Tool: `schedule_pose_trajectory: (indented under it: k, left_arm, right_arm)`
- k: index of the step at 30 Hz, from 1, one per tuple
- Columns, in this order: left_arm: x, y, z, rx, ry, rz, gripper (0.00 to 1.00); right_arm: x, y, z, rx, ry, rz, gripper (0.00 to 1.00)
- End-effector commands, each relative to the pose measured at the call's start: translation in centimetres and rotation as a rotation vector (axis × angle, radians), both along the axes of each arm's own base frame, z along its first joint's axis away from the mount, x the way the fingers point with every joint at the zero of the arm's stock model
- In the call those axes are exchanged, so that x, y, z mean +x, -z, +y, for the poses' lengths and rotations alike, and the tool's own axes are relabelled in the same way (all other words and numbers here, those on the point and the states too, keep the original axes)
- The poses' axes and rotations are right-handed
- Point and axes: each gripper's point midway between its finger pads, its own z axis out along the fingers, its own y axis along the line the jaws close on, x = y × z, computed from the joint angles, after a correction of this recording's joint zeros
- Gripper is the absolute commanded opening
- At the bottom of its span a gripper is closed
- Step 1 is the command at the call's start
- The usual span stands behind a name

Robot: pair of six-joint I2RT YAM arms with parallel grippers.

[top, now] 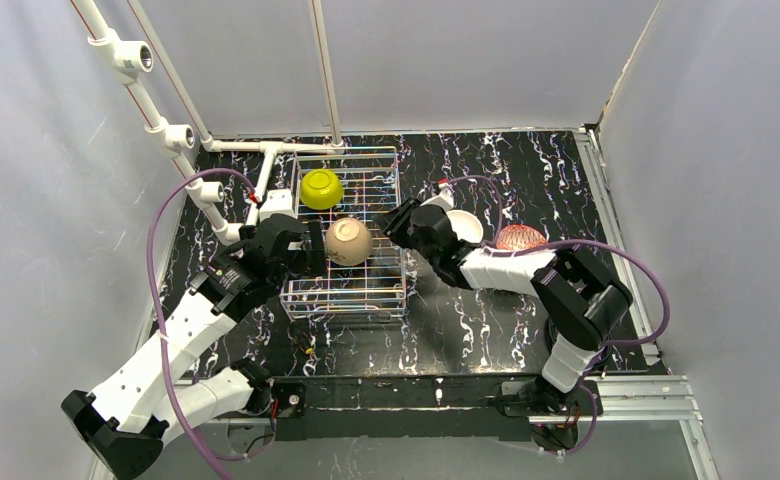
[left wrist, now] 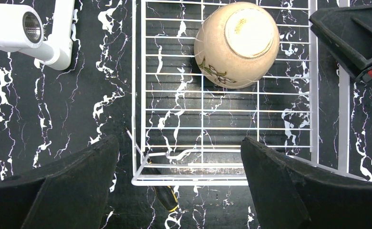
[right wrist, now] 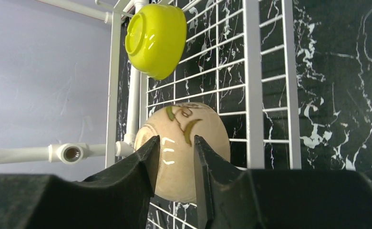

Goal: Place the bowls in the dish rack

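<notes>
The white wire dish rack (top: pixel 391 165) lies mid-table. In it a lime-yellow bowl (top: pixel 321 189) sits at the far end, and a beige bowl (top: pixel 348 241) lies bottom-up in the middle. My left gripper (top: pixel 306 246) is wide open and empty at the beige bowl's left. In the left wrist view its jaws (left wrist: pixel 179 143) straddle the rack's end rail (left wrist: pixel 189 181), with the beige bowl (left wrist: pixel 236 43) ahead. My right gripper (top: pixel 388 222) is at the rack's right side. Its jaws stand a narrow gap apart, empty, just short of the beige bowl (right wrist: pixel 208 143). The lime-yellow bowl (right wrist: pixel 155 38) is beyond.
A white bowl (top: pixel 465 225) and an upside-down orange-red bowl (top: pixel 520 238) sit on the black marbled table right of the rack, behind my right arm. A white pipe frame (top: pixel 181 135) stands at the left. A black-and-yellow tool tip (left wrist: pixel 167 199) pokes out under the rack. Grey walls enclose the table.
</notes>
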Motion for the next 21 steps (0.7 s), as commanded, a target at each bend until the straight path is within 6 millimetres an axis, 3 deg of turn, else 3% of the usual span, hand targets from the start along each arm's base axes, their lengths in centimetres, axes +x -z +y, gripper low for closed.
schedule_pose_trajectory:
  k: [1, 6, 9, 10, 11, 15, 21]
  left_arm:
    - [0.1, -0.4, 0.4, 0.004, -0.021, -0.02, 0.98]
    - [0.0, -0.9, 1.2, 0.033, -0.025, -0.045, 0.98]
    - [-0.2, -1.5, 1.8, 0.032, -0.042, -0.072, 0.98]
    - [-0.3, -1.7, 2.0, 0.024, -0.048, -0.084, 0.98]
    - [-0.4, -1.9, 2.1, 0.014, -0.052, -0.095, 0.98]
    - [-0.7, -2.6, 2.6, -0.018, -0.074, -0.135, 0.98]
    - [-2.0, -2.2, 3.4, -0.082, -0.126, -0.138, 0.98]
  right_arm:
    - [0.6, -5.1, 1.0, -0.053, -0.065, -0.126, 0.43]
    - [-0.1, -8.8, 2.5, -0.195, -0.199, -0.226, 0.65]
    - [-0.8, -9.8, 2.4, -0.337, -0.247, -0.26, 0.82]
    - [-1.1, -9.8, 2.3, -0.389, -0.257, -0.263, 0.95]
    - [-1.4, -9.9, 2.3, -0.436, -0.262, -0.27, 0.98]
    - [-2.7, -8.9, 1.9, -0.607, -0.255, -0.234, 0.99]
    - [-4.7, -6.7, 4.0, -0.728, -0.291, -0.215, 0.99]
